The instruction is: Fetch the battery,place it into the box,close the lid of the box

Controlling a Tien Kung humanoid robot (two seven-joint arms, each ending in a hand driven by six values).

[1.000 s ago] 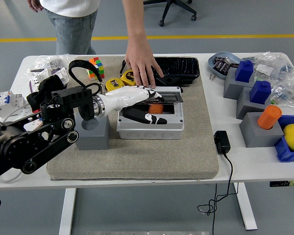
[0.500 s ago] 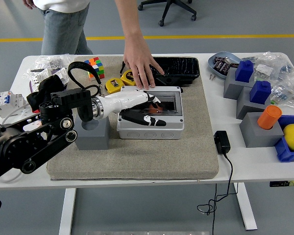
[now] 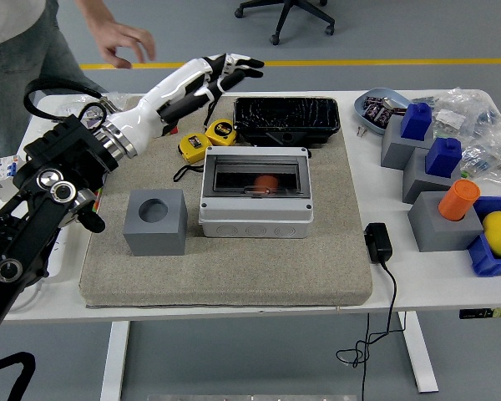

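Grey box (image 3: 255,205), orange battery (image 3: 266,182), white-black left hand (image 3: 220,73).

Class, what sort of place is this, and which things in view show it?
Probably a robotics lab or workshop: a robot arm's left hand over a white table cluttered with tape measures, by an office chair and yellow floor line.

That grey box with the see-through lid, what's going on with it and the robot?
The grey box sits shut on the mat, with an orange battery visible through its lid. Nothing touches it. The robot's left hand is raised above the table's far side, fingers spread and empty. A person's hand hovers at the far left, also empty. The job looks finished.
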